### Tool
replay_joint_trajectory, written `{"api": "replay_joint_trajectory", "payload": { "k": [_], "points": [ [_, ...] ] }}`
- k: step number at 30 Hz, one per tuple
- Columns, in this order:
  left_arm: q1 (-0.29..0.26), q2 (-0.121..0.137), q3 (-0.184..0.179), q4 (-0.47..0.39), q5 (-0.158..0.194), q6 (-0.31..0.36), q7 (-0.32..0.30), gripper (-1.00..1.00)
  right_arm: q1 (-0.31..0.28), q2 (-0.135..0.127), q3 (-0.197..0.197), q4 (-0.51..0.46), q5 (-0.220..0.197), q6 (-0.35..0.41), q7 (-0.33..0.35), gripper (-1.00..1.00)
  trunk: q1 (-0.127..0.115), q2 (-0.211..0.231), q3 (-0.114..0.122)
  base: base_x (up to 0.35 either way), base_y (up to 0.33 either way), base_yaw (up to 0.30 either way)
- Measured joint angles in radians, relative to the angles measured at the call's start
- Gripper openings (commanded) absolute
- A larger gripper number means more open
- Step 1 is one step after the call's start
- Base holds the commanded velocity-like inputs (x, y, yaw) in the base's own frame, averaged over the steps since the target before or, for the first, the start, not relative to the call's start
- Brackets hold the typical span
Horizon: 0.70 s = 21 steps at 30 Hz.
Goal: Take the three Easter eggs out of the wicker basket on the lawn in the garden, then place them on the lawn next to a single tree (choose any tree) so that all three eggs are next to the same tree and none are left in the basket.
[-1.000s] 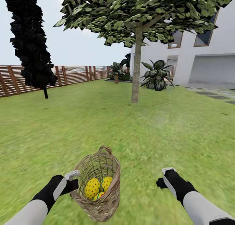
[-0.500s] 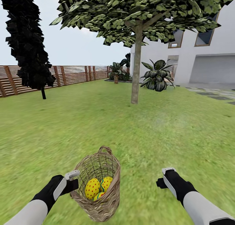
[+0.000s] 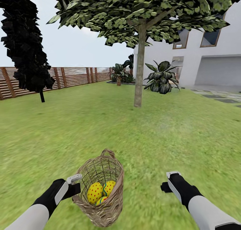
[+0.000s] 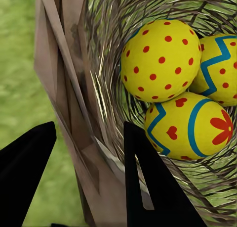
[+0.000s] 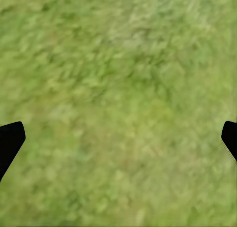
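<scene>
The wicker basket hangs low in front of me above the lawn, tilted, with three yellow patterned Easter eggs inside. My left gripper is shut on its rim. In the left wrist view the left gripper has one finger outside the basket wall and one inside, beside a red-dotted egg, a zigzag egg and a striped egg. My right gripper is open and empty over grass, to the basket's right; its fingers stand far apart. The tree rises straight ahead.
A dark cypress stands at the left before a brown slatted fence. A leafy shrub and a white house lie behind the tree, with grey paving at the right. Open grass stretches up to the trunk.
The whole view has shifted slightly: the cypress and fence slide left as the camera moves. Basket, eggs and both arms keep their places in the picture.
</scene>
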Motion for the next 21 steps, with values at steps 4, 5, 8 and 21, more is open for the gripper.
{"api": "replay_joint_trajectory", "payload": {
  "k": [4,5,8,21],
  "points": [
    [0.000,0.000,0.000,0.000,0.000,0.000,0.000,-1.00,0.000,0.000,0.000,0.000,0.000,0.000,0.000,1.00,0.000,0.000,0.000,0.329,-0.084,0.000],
    [0.000,0.000,0.000,0.000,0.000,0.000,0.000,-1.00,0.000,0.001,0.000,0.000,0.000,0.000,0.000,1.00,0.000,0.000,0.000,0.329,-0.084,0.000],
    [0.000,0.000,0.000,0.000,0.000,0.000,0.000,-1.00,0.000,0.000,0.000,0.000,0.000,0.000,0.000,1.00,0.000,0.000,0.000,0.329,-0.084,0.000],
    [0.000,0.000,0.000,0.000,0.000,0.000,0.000,-1.00,0.000,0.002,0.000,0.000,0.000,0.000,0.000,1.00,0.000,0.000,0.000,0.329,-0.084,0.000]
  ]
}}
